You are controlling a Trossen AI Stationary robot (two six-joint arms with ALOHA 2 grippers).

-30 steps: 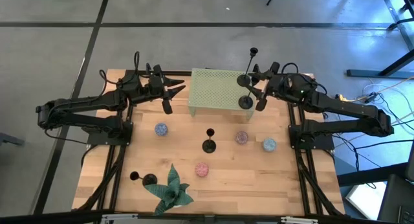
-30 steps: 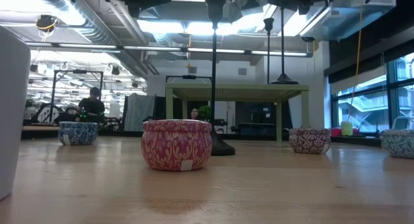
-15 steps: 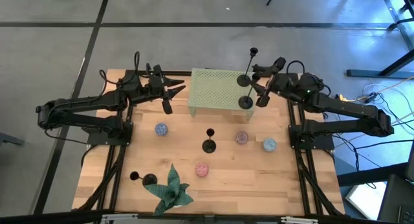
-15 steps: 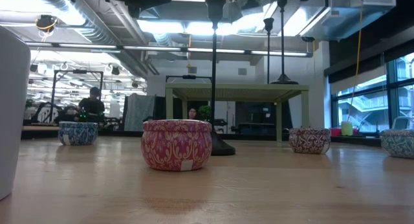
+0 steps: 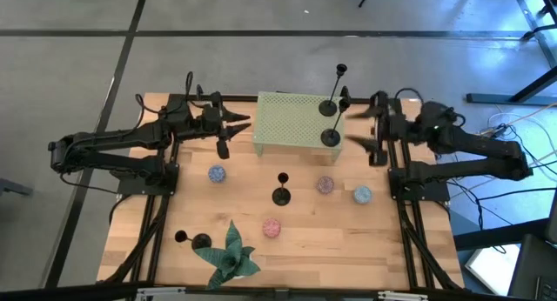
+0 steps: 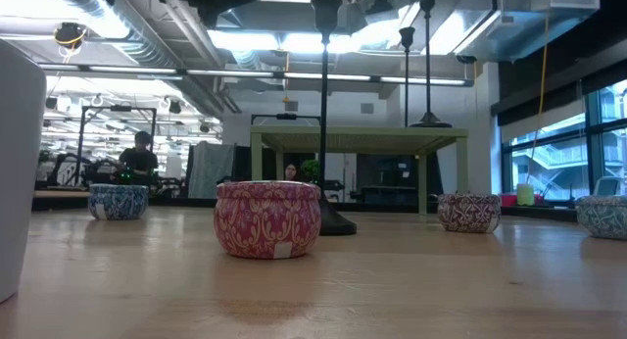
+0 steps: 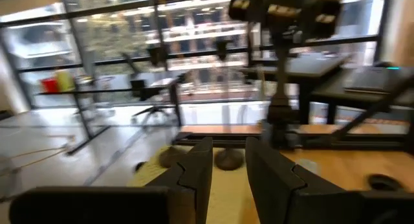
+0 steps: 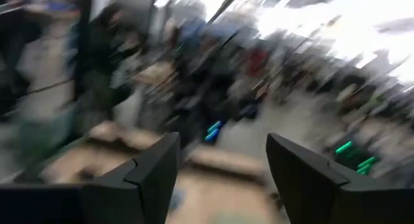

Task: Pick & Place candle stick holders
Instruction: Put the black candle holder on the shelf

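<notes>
Two black candle stick holders stand on their disc bases at the right end of the green perforated stand (image 5: 287,120): one at its far corner (image 5: 329,107), one at its near corner (image 5: 331,137). A third holder (image 5: 281,195) stands mid-table, and its stem shows in the low view (image 6: 322,104). Another holder (image 5: 198,242) stands at the front left. My right gripper (image 5: 361,127) is open and empty, right of the stand. My left gripper (image 5: 233,132) is open and empty at the stand's left end.
Small tins sit on the table: blue (image 5: 216,173), pink (image 5: 272,227), purple (image 5: 325,185) and light blue (image 5: 362,194). A green star-shaped plant (image 5: 231,257) lies at the front left, beside the nearest holder.
My right gripper has drawn back from the holders on the stand toward the table's right edge. Both holders stay standing on the stand.
</notes>
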